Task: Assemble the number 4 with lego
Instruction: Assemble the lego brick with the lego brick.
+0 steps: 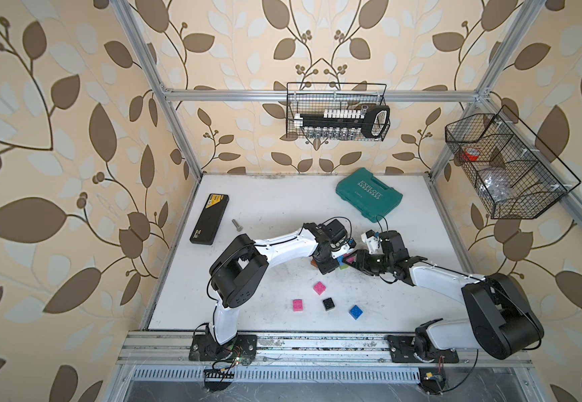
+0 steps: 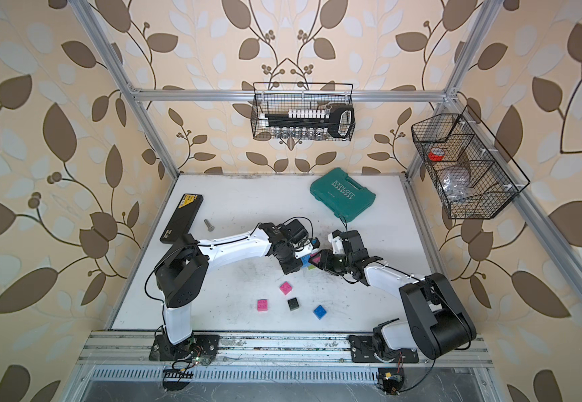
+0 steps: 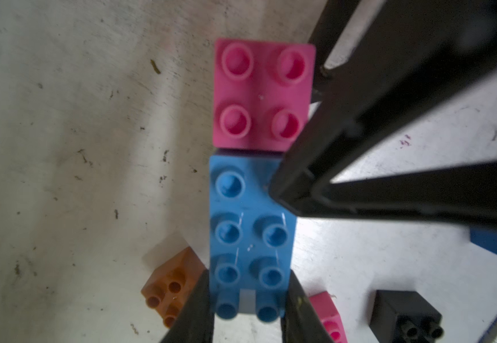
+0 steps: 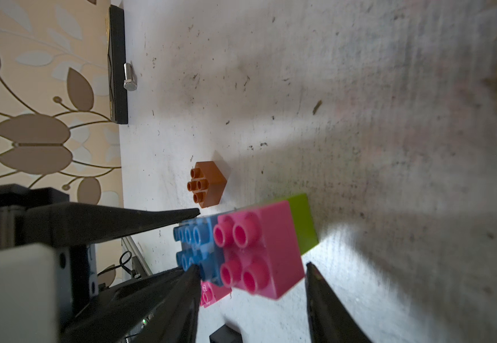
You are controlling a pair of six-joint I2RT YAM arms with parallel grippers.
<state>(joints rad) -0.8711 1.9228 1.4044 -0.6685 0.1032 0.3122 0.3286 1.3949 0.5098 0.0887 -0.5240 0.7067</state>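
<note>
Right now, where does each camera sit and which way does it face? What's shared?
Top pair: high over the front edge, looking down at the table; left arm and right arm whole.
Left wrist: on the left arm, looking down along the left claw at its long blue brick; own fingers show.
Right wrist: on the right arm, looking low across the table past the right claw toward the bolt; own fingers show.
Shared: both wrist views show the pink brick against the blue one and the orange brick.
</note>
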